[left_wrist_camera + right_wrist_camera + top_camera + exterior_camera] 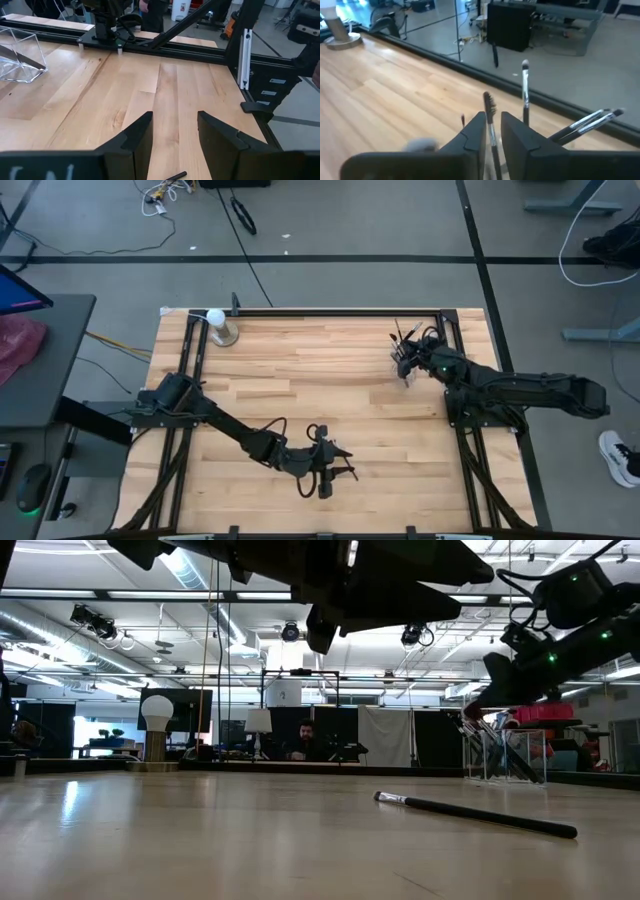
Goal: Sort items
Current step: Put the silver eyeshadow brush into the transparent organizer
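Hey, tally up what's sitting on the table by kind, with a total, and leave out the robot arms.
Loose brush lying flat: 1
Clear cup: 1
White ball on a metallic base: 1
Brushes standing in the cup: several, too bunched to count
Total: 3, plus the cup's brushes

pale wood table [320, 395] — black brush [478, 815], silver ferrule; white ball [215, 317].

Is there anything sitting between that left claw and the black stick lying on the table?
Nothing visible. The left claw hangs open right over the black stick, whose end shows just below the gap between the fingers in the left wrist view. Only bare wooden table lies around it.
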Robot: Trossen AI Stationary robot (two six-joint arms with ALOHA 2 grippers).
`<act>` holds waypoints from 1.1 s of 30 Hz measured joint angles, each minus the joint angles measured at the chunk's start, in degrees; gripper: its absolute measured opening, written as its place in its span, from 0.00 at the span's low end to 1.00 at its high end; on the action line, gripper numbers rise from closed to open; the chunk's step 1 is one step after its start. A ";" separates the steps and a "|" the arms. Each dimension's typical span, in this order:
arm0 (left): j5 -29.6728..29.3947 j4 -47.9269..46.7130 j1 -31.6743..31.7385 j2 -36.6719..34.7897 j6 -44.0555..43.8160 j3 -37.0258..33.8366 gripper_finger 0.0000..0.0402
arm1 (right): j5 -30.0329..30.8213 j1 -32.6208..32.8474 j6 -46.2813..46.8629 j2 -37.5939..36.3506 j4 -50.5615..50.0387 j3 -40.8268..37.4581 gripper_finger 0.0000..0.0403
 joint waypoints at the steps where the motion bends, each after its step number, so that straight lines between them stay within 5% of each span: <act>1: 0.00 0.00 0.00 0.00 0.03 0.00 0.39 | -0.37 0.00 0.22 0.05 -0.29 0.00 0.15; 11: 0.00 0.00 0.02 0.00 0.03 0.00 0.39 | -1.16 0.74 -0.51 -0.08 -0.85 3.03 0.27; 16: 0.00 0.00 0.00 0.00 0.03 0.00 0.39 | -7.56 6.37 -0.87 -0.08 -4.07 10.86 0.27; 25: -0.02 -3.28 -0.95 0.00 -3.90 0.00 0.39 | -6.70 37.86 2.36 5.16 5.22 14.12 0.11; 29: -0.27 -6.77 -2.86 -1.05 -5.32 -0.02 0.39 | 1.46 52.79 1.19 15.60 17.42 13.53 0.02; 33: -5.05 -15.12 -5.08 -2.33 -7.36 -0.02 0.39 | 7.73 61.03 0.37 29.24 30.15 13.82 0.02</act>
